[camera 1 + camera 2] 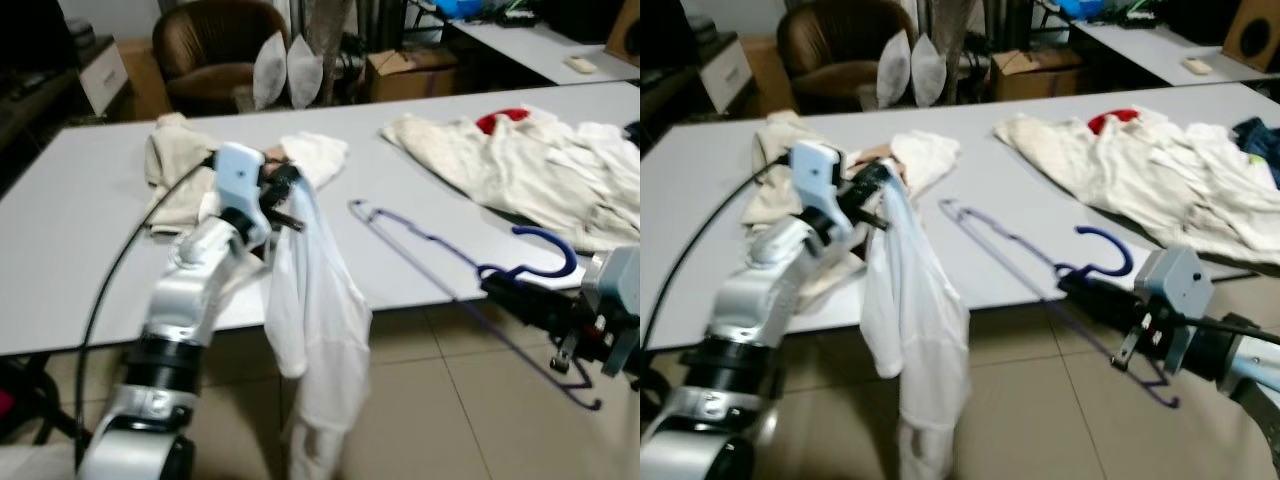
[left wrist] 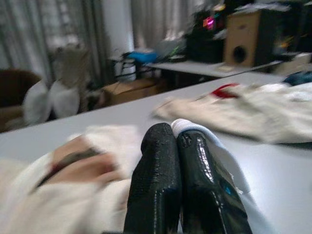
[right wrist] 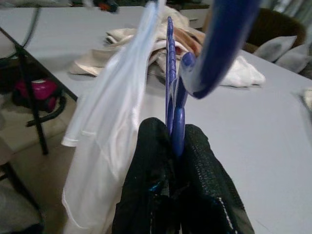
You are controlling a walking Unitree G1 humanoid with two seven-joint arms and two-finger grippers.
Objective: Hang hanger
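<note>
The right claw is clenched on the blue hanger just below its hook, the frame reaching from it over the counter edge toward the left claw, which pinches a white shirt drooping below it past the counter's front.

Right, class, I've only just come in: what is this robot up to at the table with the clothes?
The robot is holding two things at once in front of a white table. Its left gripper is shut on a white garment, which hangs over the table's front edge towards the floor. Its right gripper is shut on a blue hanger near its hook, held level over the table edge. The hanger is not in the garment yet. More pale clothes lie heaped on the table.
</note>
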